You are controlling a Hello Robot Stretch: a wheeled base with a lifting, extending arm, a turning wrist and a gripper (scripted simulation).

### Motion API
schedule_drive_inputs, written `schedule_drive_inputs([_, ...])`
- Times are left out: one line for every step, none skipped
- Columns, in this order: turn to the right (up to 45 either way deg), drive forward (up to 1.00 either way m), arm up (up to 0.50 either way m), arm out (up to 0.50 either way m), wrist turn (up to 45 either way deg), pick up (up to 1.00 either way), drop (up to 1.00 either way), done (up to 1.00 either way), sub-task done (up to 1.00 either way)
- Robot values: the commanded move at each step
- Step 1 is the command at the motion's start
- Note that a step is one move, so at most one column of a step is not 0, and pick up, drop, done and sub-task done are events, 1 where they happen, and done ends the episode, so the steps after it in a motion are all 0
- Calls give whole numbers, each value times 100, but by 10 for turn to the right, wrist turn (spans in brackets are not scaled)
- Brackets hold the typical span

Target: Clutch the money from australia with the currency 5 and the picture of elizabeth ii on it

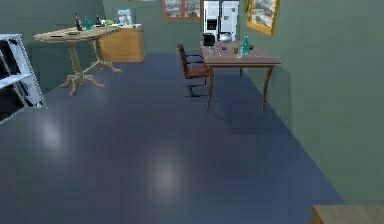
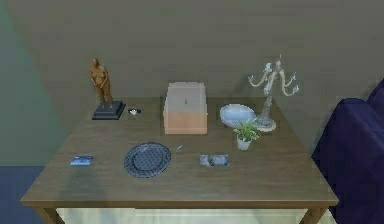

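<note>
- Either the left scrap (image 2: 82, 159) near the table's (image 2: 290, 172) front left corner or the middle scrap (image 2: 213, 160) at its front edge may be the banknote; I risk taking the wrong one
- I cannot tell the fingers' state; a careless reach could topple the potted plant (image 2: 245, 133) behind the middle scrap

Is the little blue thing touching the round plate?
Apart. In the arm side view, bare tabletop shows plainly between the small blue thing and the round plate.

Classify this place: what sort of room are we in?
Probably a home's open dining and living area: a dining table with a chair, a round pedestal table, and a side table bearing a statuette.
</note>
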Motion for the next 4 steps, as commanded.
schedule_drive_inputs([0,0,50,0,0,0,0,0,0])
schedule_drive_inputs([0,0,34,0,0,0,0,0,0])
schedule_drive_inputs([0,0,0,32,0,0,0,0,0])
schedule_drive_inputs([0,0,0,0,450,0,0,0,0])
